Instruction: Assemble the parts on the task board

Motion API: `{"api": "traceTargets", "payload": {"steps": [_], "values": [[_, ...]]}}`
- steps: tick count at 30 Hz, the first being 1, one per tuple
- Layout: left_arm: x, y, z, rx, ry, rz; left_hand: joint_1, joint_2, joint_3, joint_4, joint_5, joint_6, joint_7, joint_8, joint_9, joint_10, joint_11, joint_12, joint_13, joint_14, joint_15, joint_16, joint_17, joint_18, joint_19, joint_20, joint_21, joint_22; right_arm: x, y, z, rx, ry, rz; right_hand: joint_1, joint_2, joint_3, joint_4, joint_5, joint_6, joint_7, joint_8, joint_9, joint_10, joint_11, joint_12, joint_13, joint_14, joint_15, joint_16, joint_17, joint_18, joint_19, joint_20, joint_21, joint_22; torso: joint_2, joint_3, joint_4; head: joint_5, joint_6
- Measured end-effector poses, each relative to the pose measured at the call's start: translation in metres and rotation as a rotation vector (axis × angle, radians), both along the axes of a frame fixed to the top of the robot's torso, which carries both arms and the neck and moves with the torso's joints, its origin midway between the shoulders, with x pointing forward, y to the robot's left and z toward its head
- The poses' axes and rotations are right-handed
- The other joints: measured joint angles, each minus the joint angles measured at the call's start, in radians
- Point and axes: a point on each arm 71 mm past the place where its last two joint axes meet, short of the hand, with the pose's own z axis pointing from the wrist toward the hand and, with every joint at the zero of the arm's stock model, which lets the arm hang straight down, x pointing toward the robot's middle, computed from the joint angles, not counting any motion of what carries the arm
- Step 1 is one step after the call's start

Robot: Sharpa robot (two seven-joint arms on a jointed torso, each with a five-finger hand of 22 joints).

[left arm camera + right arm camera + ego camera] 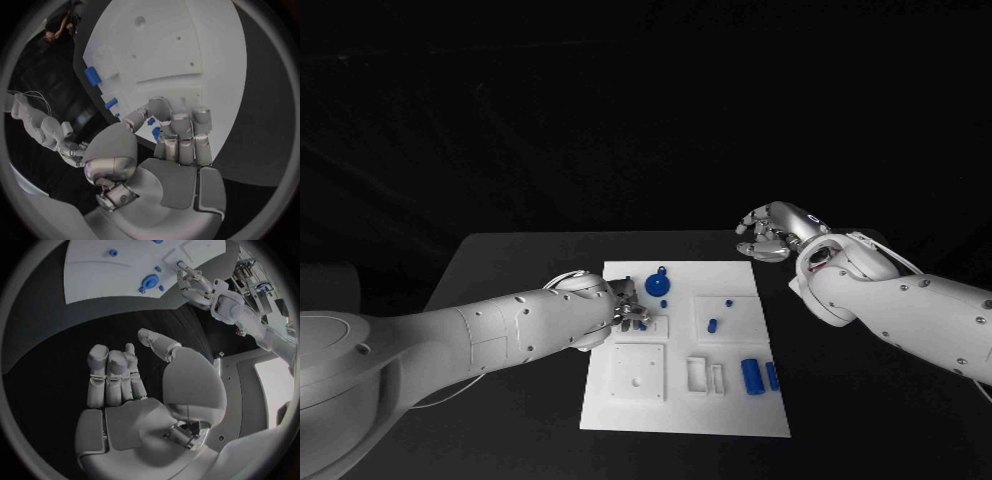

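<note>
Left hand (620,303) down on the white board (687,405), probably pinching a small blue piece (155,133). Right hand (773,230) curled, holding nothing, off the board. Blue cylinders (753,376) loose; most assembly left.

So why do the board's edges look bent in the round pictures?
Fisheye lenses: in the left wrist view the task board has curved edges, likewise in the right wrist view; in the head view it looks straight-sided, bright against the dark table.

Parts (753,376) on task board (733,415), apparently right side
</note>
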Motion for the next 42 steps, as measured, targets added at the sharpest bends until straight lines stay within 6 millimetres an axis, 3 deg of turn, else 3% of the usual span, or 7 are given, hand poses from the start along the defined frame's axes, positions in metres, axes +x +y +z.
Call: {"api": "traceTargets", "payload": {"steps": [8,15,17,27,30,33,42], "values": [[0.002,0.000,0.000,0.000,0.000,0.005,0.004,-0.004,0.000,0.008,-0.052,0.061,-0.023,-0.012,0.002,-0.004,0.004,0.000,-0.016,0.005,-0.005,0.000,-0.013,0.000,-0.009,0.002,0.000,0.000,0.000,0.000,0.000,0.000,0.001,0.000,0.000,0.000,0.000,0.000,0.000,0.000,0.000,0.000,0.000,0.000,0.000,0.000,0.000,0.000,0.000,0.000,0.000,0.000,0.000,0.000,0.000,0.000,0.000,0.0003,-0.0009,-0.001,0.000],[0.003,0.001,0.000,0.002,0.005,0.008,-0.003,-0.045,-0.011,0.036,-0.133,0.065,-0.026,-0.021,0.005,-0.006,0.006,0.001,-0.033,-0.002,-0.012,0.000,-0.025,0.000,-0.009,0.002,0.000,0.000,0.000,0.000,0.000,0.000,0.002,0.000,0.000,0.000,0.000,0.000,0.000,0.000,0.000,0.000,0.000,0.000,0.000,0.000,0.000,0.000,0.000,0.000,0.000,0.000,0.000,0.000,0.000,0.000,0.000,0.0006,-0.0003,-0.004,-0.001],[0.003,0.002,-0.001,0.003,0.006,0.010,-0.008,-0.064,-0.015,0.042,-0.155,0.113,-0.064,-0.024,0.006,-0.021,-0.002,0.001,-0.038,-0.008,-0.019,0.000,-0.028,0.000,-0.009,0.002,0.000,0.000,0.000,0.000,0.000,0.000,0.002,0.000,0.000,0.000,0.000,0.000,0.000,0.000,0.000,0.000,0.000,0.000,0.000,0.000,-0.001,0.000,0.000,0.000,0.000,0.000,0.000,0.000,0.000,0.000,0.000,0.0007,-0.0002,-0.005,-0.001],[0.002,0.011,-0.001,0.002,0.009,0.022,-0.011,-0.103,-0.014,0.059,-0.192,0.136,-0.073,-0.029,0.009,-0.043,-0.022,0.001,-0.046,-0.015,-0.025,0.000,-0.034,0.000,-0.009,0.002,-0.004,0.000,0.000,-0.003,0.000,0.000,0.003,-0.004,0.000,0.000,0.000,0.000,0.000,0.000,0.000,0.000,0.000,0.000,0.000,0.000,-0.001,0.000,0.000,0.000,0.000,0.000,0.000,0.000,0.000,0.001,0.000,0.0000,0.0003,-0.009,-0.003],[0.002,0.014,-0.001,0.003,0.008,0.027,-0.041,-0.169,-0.032,0.084,-0.238,0.136,-0.073,-0.029,0.011,-0.043,-0.021,0.001,-0.049,-0.015,-0.025,0.000,-0.035,0.000,-0.009,0.002,-0.004,0.000,0.000,-0.003,0.000,-0.001,0.003,-0.006,0.000,0.000,-0.003,0.003,0.000,0.000,0.000,0.000,0.000,0.000,0.000,0.000,-0.001,0.000,0.000,0.000,0.000,0.000,0.000,0.000,0.000,0.001,0.000,-0.0006,0.0006,-0.011,-0.003],[0.001,0.020,-0.003,0.007,0.009,0.039,-0.071,-0.201,-0.053,0.110,-0.241,0.136,-0.073,-0.029,0.014,-0.039,-0.018,0.001,-0.050,-0.019,-0.021,0.000,-0.035,0.000,-0.013,0.005,-0.006,0.000,0.001,-0.004,0.000,-0.001,0.003,-0.007,0.000,0.000,-0.003,0.003,0.000,0.000,0.000,0.000,-0.001,0.000,0.000,0.000,-0.001,0.000,0.000,0.000,0.000,0.000,0.000,0.000,0.000,0.001,-0.001,-0.0006,0.0012,-0.012,-0.002],[0.006,0.027,0.007,-0.062,0.011,0.094,-0.094,-0.212,-0.075,0.131,-0.241,0.107,-0.067,-0.053,0.015,-0.042,-0.015,-0.006,-0.058,-0.029,-0.018,0.000,-0.041,0.016,-0.026,0.007,-0.015,-0.001,0.001,-0.006,-0.001,-0.002,0.004,-0.013,0.000,0.000,-0.003,0.003,0.000,0.001,-0.001,0.000,-0.001,0.000,0.000,0.000,-0.001,0.000,0.000,0.000,0.001,0.000,0.000,0.000,0.000,0.001,-0.001,-0.0009,0.0015,-0.011,0.003]]}}
